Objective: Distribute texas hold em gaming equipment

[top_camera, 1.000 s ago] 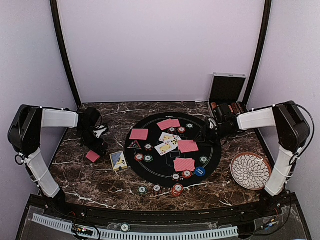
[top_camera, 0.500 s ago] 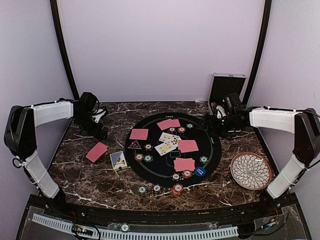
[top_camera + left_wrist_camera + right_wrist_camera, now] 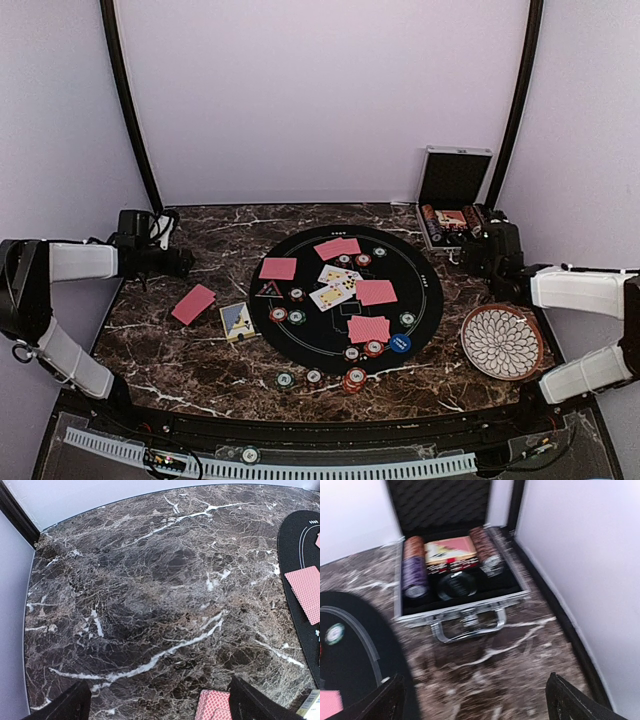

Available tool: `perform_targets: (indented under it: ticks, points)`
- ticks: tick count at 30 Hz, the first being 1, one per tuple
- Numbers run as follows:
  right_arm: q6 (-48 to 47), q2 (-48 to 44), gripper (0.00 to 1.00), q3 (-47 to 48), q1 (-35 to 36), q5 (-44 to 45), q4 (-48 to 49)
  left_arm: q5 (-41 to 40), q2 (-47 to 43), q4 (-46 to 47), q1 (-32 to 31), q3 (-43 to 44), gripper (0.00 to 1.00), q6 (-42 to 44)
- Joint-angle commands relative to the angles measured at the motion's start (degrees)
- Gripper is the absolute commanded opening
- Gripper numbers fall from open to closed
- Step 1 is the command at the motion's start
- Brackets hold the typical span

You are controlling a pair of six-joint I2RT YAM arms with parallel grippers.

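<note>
Nearest you, at 6 o'clock just off the round black mat [image 3: 310, 345], sit a short stack of red chips [image 3: 354, 380] and two single chips [image 3: 286, 379]. On the mat lie several red-backed cards [image 3: 368, 328] face down and a few face-up cards [image 3: 335, 285] at the centre. A blue button [image 3: 400, 343] is at 5 o'clock and the triangular marker [image 3: 268, 290] at 9 o'clock, with loose chips [image 3: 297, 317] among them.

A white patterned plate [image 3: 502, 342] rests on the marble table [image 3: 180, 360] at 4 o'clock. Two red-backed cards lie off the mat at 9 o'clock.

Your left gripper [image 3: 160, 700] hovers near 10 o'clock, jaws spread wide and empty. Your right gripper [image 3: 475, 692] hangs at 2 o'clock, jaws also wide and empty, facing the open silver case [image 3: 465, 611]. The case holds rows of chips and what looks like a card deck, though that view is blurred.
</note>
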Motion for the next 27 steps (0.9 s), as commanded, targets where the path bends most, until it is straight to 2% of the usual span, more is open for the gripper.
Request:
perform_targets:
  ticks: [1,7,10,17,20,21,23,25,27]
  points:
    - [-6.1,-0.8,0.98,-7.5,-3.4,12.0,22.9,3.8,-1.9,19.3,1.4,-6.3,0.99,-1.3]
    - [-15.2,1.4,0.98,-25.9,-9.3,6.5,62.5,3.4,-2.5,35.4,1.9,-15.7,0.99,-1.5]
    - [-14.1,4.2,0.99,-26.6,-11.8,4.6,66.1,2.2,-1.7,44.4,2.0,-19.6,0.99,-2.7]
    - [-14.6,12.1,0.99,-26.3,-14.1,-3.0,74.1,-1.2,1.2,55.8,2.0,-25.3,0.99,-5.0]
    - [-17.1,16.1,0.98,-25.4,-14.6,-10.9,75.3,-2.1,5.2,71.4,2.0,-31.4,0.99,-5.0]
    - [-17.3,17.3,0.99,-24.9,-15.0,-11.5,76.4,-1.9,4.5,70.3,2.0,-31.4,0.99,-5.2]
    - [-15.4,15.4,0.99,-22.8,-17.0,-14.2,68.9,-2.1,5.3,70.0,2.0,-30.6,0.99,-5.0]
    - [-13.8,16.2,0.99,-21.7,-19.1,-18.3,68.3,-2.2,4.5,67.3,2.0,-29.9,0.99,-5.3]
    - [-13.7,15.6,0.99,-21.5,-19.3,-18.7,66.4,-2.4,5.3,69.5,2.0,-30.1,0.99,-5.1]
